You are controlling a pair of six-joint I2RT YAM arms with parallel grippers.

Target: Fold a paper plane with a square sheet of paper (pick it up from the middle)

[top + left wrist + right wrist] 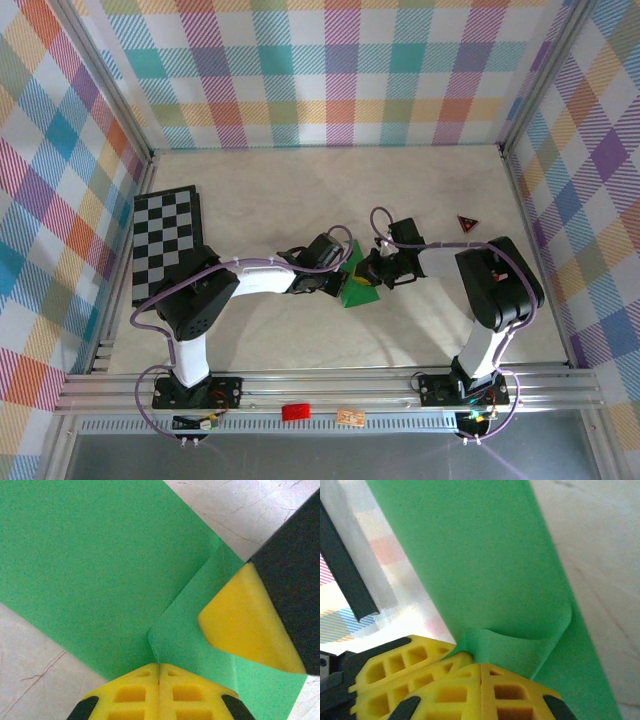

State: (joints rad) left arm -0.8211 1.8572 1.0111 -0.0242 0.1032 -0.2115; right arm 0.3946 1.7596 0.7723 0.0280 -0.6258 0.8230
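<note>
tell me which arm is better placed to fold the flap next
Probably right: the right tool is shut on the raised flap of the green paper and could swing it over, while the left tool is shut on the crease.

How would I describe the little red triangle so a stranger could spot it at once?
Take the pale table and look at its right side, just past the right arm toward the far wall. There lies the triangle, alone on bare tabletop. It is small, flat, red and black, unlike the larger bright green paper at the table's middle.
</note>
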